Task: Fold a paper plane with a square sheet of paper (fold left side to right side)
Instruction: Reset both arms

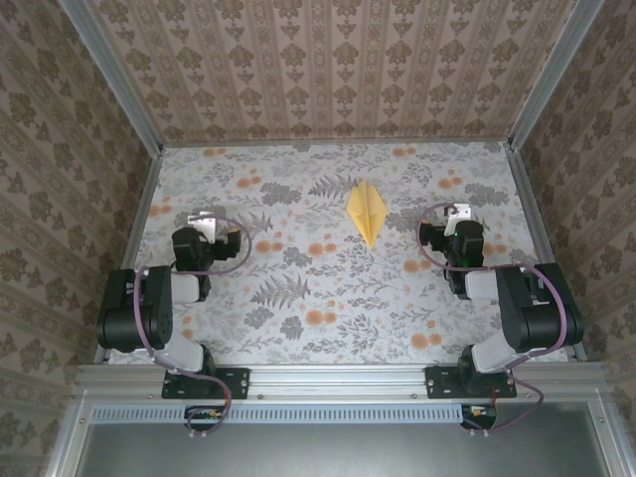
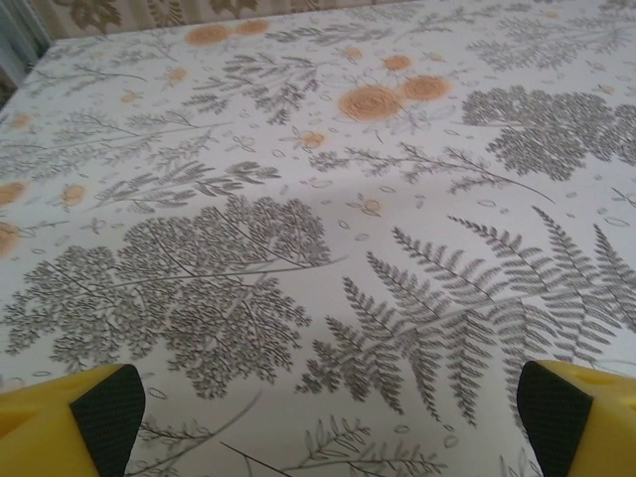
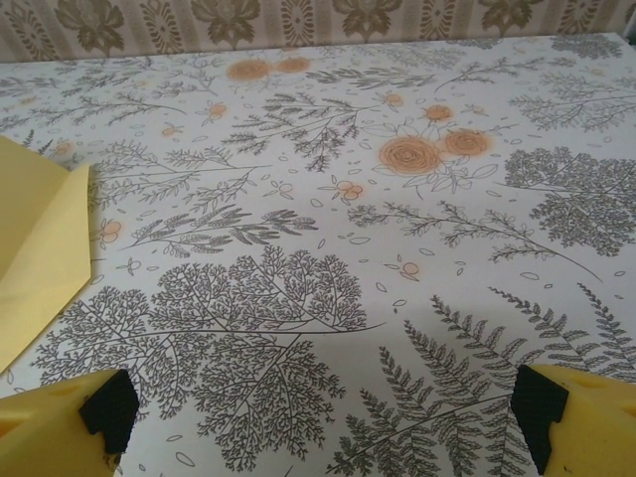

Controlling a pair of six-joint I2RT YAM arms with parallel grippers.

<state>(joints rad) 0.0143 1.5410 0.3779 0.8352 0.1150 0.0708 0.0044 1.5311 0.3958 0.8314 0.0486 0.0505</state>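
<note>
On cloth point(image 1: 298, 303): paper plane point(image 1: 366, 211), yellow kite-shaped dart, centre crease; left jaws, right jaws wide.

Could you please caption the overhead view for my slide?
Yellow paper plane lies on floral cloth between the left gripper and right gripper.

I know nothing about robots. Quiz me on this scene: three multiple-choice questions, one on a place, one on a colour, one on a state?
1. Where is the paper plane?
A) in a gripper
B) lying on the flowered cloth
C) up in the air
2. What colour is it?
A) white
B) blue
C) yellow
3. The right gripper is:
A) open and empty
B) shut on the paper plane
C) shut on nothing
Answers: B, it lies free on the cloth; C, plain yellow from above; A, its fingers stand wide apart with bare cloth between.
</note>
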